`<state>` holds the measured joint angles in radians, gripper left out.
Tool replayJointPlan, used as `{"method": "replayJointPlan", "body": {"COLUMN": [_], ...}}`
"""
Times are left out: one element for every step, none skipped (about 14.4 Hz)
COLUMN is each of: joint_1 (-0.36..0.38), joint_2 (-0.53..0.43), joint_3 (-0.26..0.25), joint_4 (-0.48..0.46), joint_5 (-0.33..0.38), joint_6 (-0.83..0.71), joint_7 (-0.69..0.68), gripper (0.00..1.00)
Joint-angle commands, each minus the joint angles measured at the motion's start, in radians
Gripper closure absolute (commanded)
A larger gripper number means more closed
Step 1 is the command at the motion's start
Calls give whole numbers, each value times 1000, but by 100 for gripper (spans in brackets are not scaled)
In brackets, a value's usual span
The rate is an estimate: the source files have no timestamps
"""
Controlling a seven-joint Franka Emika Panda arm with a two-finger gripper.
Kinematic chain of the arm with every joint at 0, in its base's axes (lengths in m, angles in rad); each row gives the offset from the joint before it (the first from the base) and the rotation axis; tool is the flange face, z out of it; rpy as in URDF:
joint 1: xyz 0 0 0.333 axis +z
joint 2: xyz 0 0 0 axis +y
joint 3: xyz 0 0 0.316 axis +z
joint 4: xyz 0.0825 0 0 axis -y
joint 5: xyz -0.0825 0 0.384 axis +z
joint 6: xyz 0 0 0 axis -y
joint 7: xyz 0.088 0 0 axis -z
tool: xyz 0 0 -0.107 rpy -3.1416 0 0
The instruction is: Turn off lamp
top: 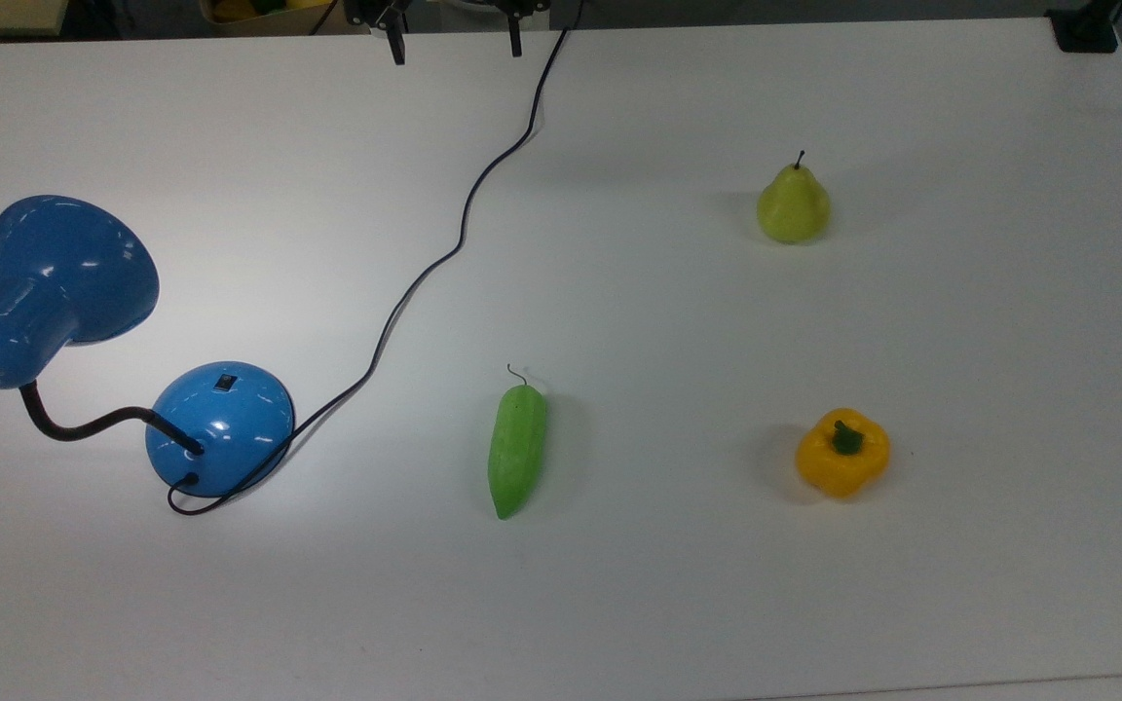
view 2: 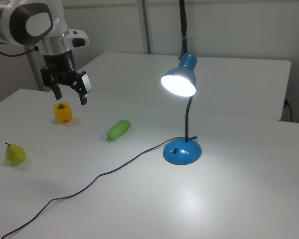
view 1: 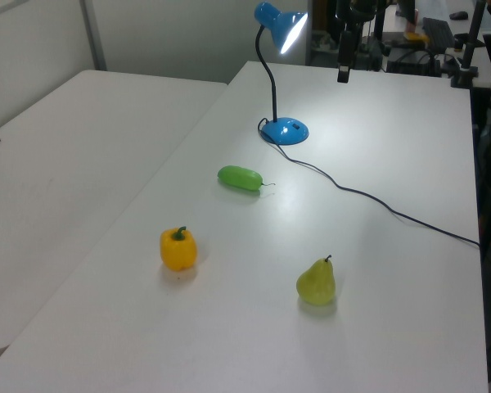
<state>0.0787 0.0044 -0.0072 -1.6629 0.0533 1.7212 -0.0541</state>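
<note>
Overhead, white table (top: 678, 604) (glossy) bears the lit lamp (top: 220, 428).

Blue lamp (top: 221, 425) at the top view's left, gripper (top: 455, 47) far above, jaws apart.

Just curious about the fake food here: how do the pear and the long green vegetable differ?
The pear stands upright, stem up; the long green vegetable lies flat on its side. The pear is squat, rounded and yellow-green; the vegetable is slim, long and brighter green. Both rest on the white table, apart from the lit lamp.
</note>
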Motion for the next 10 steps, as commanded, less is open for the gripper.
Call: {"method": "replayJointPlan", "body": {"joint_1": [0, 0, 0, 0, 0, 0, 0, 0, 0, 0], "joint_2": [-14, -14, -14, -14, -15, -14, -14, -14, -14, -14], "joint_3": [-7, -7, -7, -7, -7, -7, -7, -7, -7, -7], "joint_4": [-21, -21, -21, -20, -20, -21, -20, -21, -21, -21], "joint_5": [13, 11, 10, 11, 11, 11, 13, 13, 13, 13], "joint_6": [32, 32, 32, 32, 32, 32, 32, 32, 32, 32], "joint_7": [-24, -24, -24, -24, -24, -24, -24, -24, -26, -26], "gripper": [0, 0, 0, 3, 13, 24, 34, 42, 50, 57]}}
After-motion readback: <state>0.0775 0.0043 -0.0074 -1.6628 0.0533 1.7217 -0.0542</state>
